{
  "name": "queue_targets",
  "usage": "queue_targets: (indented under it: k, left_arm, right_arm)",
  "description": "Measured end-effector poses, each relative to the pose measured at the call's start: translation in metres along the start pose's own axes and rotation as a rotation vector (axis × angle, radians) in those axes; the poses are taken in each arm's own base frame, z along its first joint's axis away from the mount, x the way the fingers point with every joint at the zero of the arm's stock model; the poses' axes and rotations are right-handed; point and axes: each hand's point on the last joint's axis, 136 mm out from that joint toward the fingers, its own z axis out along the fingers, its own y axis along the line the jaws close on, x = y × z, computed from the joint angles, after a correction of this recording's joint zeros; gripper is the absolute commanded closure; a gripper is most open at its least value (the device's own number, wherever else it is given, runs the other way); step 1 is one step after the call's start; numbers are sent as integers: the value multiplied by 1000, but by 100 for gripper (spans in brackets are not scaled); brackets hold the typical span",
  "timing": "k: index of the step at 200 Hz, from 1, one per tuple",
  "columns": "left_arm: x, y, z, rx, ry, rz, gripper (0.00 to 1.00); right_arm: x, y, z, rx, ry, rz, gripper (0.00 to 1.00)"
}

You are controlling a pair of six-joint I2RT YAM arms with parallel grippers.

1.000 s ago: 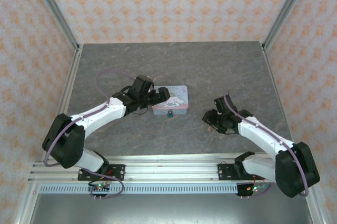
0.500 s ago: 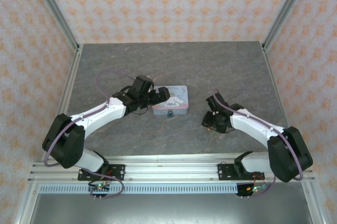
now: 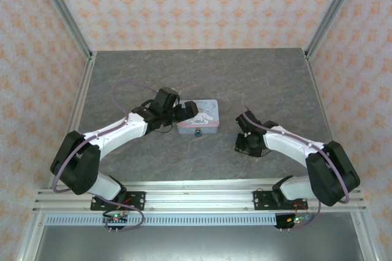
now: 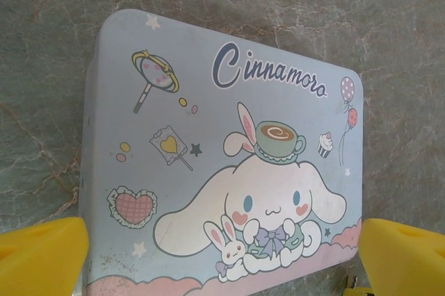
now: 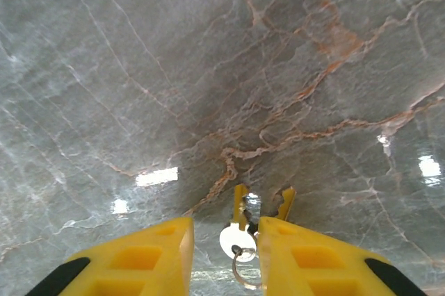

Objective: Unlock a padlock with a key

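A small key with a round silvery head and a wire ring lies flat on the marble table between the yellow fingers of my right gripper. The jaws stand a little apart, with a gap left of the key's head. A second key blade pokes out by the right finger. The tiny blue padlock hangs at the front of the pastel cartoon tin. My left gripper is wide open at the tin's left end, its yellow fingers flanking the lid.
Patterned walls with metal posts enclose the grey marble table on three sides. The arms' mounting rail runs along the near edge. Bare marble lies behind the tin and between the two grippers.
My right gripper has come down slightly and its jaws have narrowed around the key. The left arm and the tin have not moved.
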Motion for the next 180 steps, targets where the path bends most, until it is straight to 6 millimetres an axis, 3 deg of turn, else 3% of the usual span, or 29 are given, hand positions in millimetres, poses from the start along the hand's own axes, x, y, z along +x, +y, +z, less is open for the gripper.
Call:
queue_targets:
  k: [68,117,124,133,140,155,180]
  left_arm:
    - [0,0,0,1,0,0,0]
    - [0,0,0,1,0,0,0]
    - [0,0,0,0,-1,0,0]
    - [0,0,0,0,-1,0,0]
    - [0,0,0,1,0,0,0]
    - [0,0,0,1,0,0,0]
    - [0,0,0,1,0,0,0]
  right_arm:
    - [-5,5,1,0,-4,6,100]
    - [-24,24,-4,-41,-49,20,100]
    - [-26,26,-5,-47,-55,19,89]
    - [-28,28,-6,-54,-62,22,64]
    - [-28,29,-7,-57,-64,23,55]
    - [-29,29,-9,-62,-69,19,50]
    - [-28,28,-18,-66,-81,-6,49]
